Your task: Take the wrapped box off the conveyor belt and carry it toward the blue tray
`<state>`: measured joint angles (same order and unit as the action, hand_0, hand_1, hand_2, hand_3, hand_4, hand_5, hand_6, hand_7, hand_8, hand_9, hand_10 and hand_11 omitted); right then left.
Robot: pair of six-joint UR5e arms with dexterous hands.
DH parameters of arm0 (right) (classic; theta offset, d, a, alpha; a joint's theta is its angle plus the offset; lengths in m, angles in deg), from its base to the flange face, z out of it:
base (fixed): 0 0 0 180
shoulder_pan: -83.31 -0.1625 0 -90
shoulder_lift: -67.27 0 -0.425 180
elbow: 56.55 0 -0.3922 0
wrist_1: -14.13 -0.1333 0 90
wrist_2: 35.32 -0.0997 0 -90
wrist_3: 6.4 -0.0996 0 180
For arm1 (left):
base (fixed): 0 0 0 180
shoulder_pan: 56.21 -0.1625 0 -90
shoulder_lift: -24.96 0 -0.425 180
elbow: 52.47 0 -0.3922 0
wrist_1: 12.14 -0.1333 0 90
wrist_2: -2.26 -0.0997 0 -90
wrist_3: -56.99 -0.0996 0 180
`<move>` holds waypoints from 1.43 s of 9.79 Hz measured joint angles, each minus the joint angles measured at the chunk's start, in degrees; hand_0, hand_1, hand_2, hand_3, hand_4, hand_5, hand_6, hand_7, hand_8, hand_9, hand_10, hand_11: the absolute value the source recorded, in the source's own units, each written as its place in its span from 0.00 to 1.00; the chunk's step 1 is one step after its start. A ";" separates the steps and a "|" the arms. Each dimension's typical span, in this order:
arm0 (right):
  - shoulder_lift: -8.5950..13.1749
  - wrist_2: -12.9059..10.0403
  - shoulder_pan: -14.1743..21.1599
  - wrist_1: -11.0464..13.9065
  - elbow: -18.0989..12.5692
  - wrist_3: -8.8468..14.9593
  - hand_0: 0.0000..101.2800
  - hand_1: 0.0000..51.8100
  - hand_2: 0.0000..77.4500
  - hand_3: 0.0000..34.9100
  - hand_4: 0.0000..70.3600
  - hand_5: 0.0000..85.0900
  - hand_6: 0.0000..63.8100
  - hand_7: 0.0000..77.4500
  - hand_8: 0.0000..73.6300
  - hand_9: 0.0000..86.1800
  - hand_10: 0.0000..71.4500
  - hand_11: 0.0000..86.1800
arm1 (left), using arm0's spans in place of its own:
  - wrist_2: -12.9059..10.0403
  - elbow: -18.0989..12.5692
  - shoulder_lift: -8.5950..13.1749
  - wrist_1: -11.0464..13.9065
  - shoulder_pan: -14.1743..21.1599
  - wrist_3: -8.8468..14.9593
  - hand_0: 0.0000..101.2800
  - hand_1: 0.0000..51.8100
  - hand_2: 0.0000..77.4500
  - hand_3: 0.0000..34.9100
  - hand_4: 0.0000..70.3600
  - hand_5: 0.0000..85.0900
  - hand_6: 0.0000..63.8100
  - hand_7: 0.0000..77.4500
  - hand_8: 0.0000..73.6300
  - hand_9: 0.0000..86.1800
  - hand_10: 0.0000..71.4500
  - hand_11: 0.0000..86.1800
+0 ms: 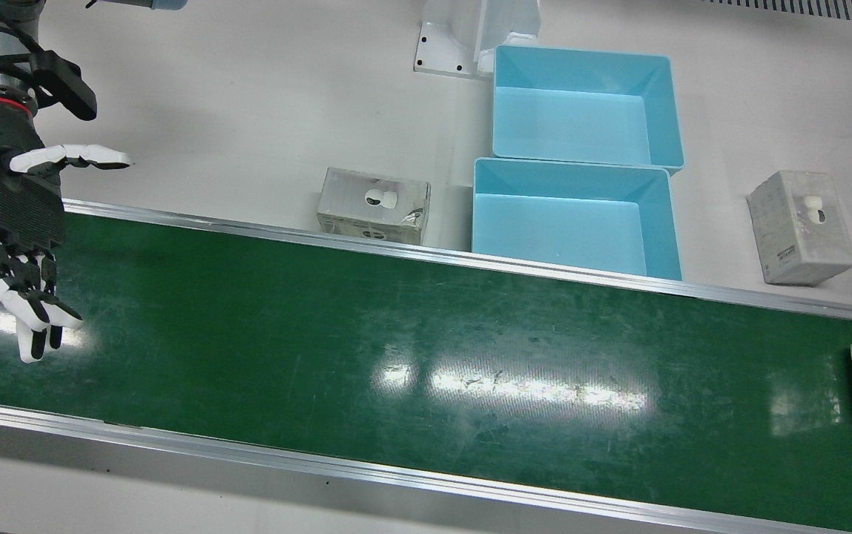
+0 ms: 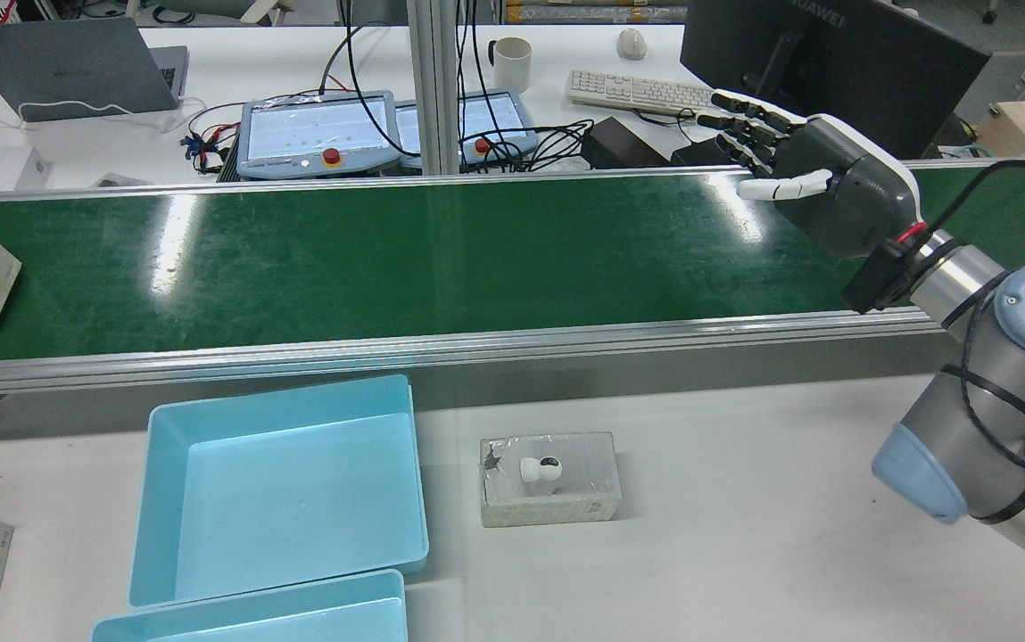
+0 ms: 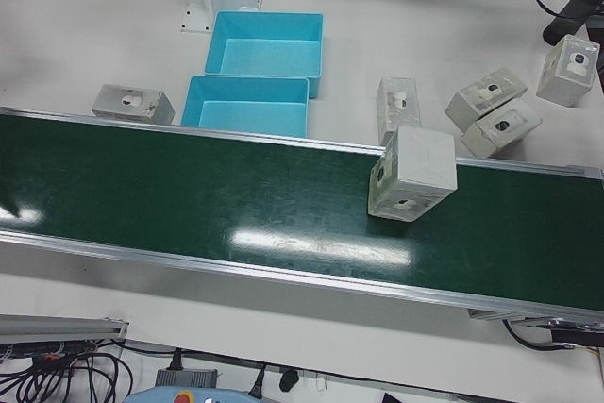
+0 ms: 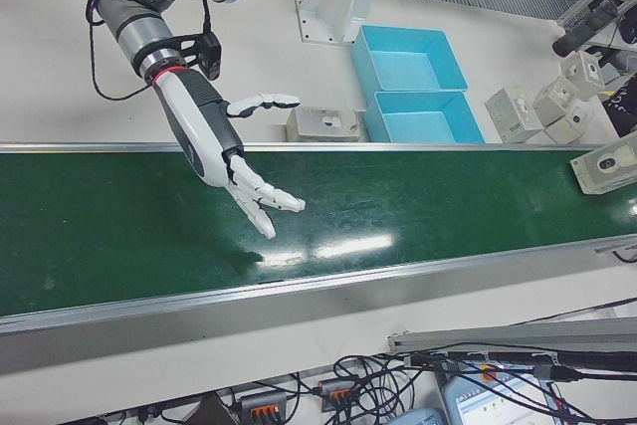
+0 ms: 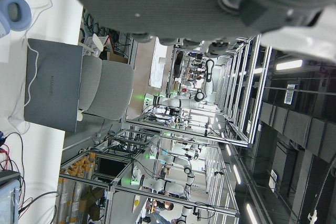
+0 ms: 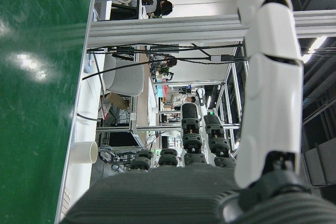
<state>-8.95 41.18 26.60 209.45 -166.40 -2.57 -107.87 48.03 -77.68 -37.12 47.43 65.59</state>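
Nothing picked yet — wrapped box [image 3: 412,174] riding the green conveyor belt [image 1: 396,356] at the far end from the right hand [image 4: 234,161], standing flat in the left-front view, only a sliver of it showing at the edge in the front view and the rear view. Right hand poised above the belt, fingers spread wide, thumb out to the side, palm empty. Whole job still ahead: meet the box, close on it, lift, carry to the blue tray [image 1: 570,222] sitting on the tabletop just beside the belt's inner rail, a second blue tray [image 1: 585,107] touching it behind. Another wrapped box [image 1: 374,205] already resting on the tabletop just beside the near tray, and several more boxes [image 3: 491,110] clustered past the trays — not on the belt, so judged not the target.

Left hand [image 5: 210,3] — only a dark slab of palm at the top of its own camera, fingers mostly cut off, aimed out at the lab; open. Box label too small to read.
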 joint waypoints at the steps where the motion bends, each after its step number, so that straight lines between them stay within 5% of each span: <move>1: -0.07 0.33 0.02 0.00 0.07 -0.05 0.47 0.33 0.21 0.02 0.17 0.14 0.11 0.24 0.01 0.07 0.05 0.08 | 0.00 0.00 0.00 0.00 0.00 0.00 0.00 0.00 0.01 0.00 0.00 0.01 0.00 0.01 0.01 0.00 0.01 0.00; 3: -0.12 0.66 0.08 -0.01 0.11 -0.34 0.47 0.32 0.21 0.02 0.17 0.14 0.05 0.23 0.01 0.07 0.05 0.08 | 0.00 0.00 0.00 0.00 0.00 0.00 0.00 0.00 0.01 0.00 0.00 0.01 0.00 0.01 0.01 0.00 0.01 0.01; 12: -0.15 0.89 0.04 -0.02 -0.33 -0.70 0.48 0.31 0.20 0.02 0.19 0.14 0.09 0.25 0.01 0.06 0.01 0.07 | 0.00 0.00 0.00 0.00 0.00 0.00 0.00 0.00 0.01 0.00 0.00 0.01 0.00 0.01 0.01 0.00 0.01 0.00; 14: -0.15 1.09 0.03 0.03 -0.33 -0.78 0.47 0.24 0.10 0.02 0.16 0.14 0.09 0.25 0.01 0.06 0.03 0.06 | 0.00 0.00 0.00 0.00 0.00 0.00 0.00 0.00 0.01 0.00 0.00 0.01 0.00 0.01 0.01 0.00 0.00 0.00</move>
<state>-9.10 42.28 26.63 209.48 -166.74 -3.35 -107.87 48.03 -77.68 -37.12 47.43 65.59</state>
